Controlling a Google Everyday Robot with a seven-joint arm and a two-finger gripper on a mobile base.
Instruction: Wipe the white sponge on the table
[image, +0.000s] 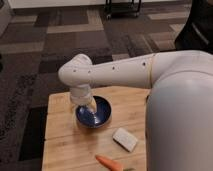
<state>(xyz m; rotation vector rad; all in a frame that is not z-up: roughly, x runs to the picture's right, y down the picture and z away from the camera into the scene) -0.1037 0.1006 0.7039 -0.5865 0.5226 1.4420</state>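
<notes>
Right now our gripper (89, 107) hangs spread and empty over the blue bowl (102, 116); the white sponge (125, 139) lies on the table (62, 137) nearby (soft, light, we'd guess), so pinch its long sides.

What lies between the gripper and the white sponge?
Camera view: gripper over the blue bowl; only the bowl's rim and bare table separate it from the white sponge.

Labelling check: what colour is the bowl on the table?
Dark blue bowl, clearest in the camera view; the tool hangs over it.
</notes>
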